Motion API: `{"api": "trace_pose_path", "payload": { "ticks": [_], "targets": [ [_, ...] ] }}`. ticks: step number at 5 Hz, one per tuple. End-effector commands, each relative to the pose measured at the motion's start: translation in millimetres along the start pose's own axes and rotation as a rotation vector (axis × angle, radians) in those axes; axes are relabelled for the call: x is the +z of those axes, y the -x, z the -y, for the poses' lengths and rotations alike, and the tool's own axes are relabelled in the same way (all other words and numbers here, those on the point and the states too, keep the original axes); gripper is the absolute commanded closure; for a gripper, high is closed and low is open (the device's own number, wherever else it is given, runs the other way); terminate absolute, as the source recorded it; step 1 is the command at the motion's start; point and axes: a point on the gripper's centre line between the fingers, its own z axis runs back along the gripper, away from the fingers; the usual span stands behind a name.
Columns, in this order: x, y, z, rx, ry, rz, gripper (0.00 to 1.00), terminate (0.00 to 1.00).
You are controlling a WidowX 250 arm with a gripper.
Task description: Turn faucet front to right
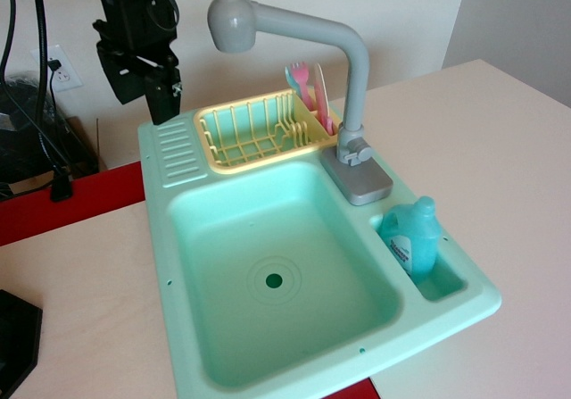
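Hanging above the sink's (169, 238) back-left edge, the tool (152, 91), aperture unclear, sits apart from the faucet (352, 87).

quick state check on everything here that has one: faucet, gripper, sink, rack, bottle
tall grey plastic toy faucet: upright on its base, arm pointing left over the rack, untouched
black robot gripper: hanging above the sink's back left corner, holding nothing; open or shut unclear
mint green plastic sink: basin empty, drain uncovered
yellow dish rack: dish slots empty, pink and blue cutlery in its side holder
teal soap bottle: upright in the side compartment

Faucet (355, 104) behind sink (178, 265) basin, right of rack (254, 131).
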Motion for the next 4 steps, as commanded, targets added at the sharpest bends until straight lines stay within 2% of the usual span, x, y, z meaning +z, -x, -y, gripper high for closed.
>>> {"api": "trace_pose_path", "payload": {
  "ticks": [1, 3, 4],
  "targets": [
    [12.6, -18.4, 9.7, -0.013, 0.008, 0.046, 0.00, 0.00],
    [19.8, -38.8, 32.7, -0.062, -0.014, 0.065, 0.00, 0.00],
    [22.9, -36.6, 51.0, -0.107, -0.018, 0.072, 0.00, 0.00]
  ]
}}
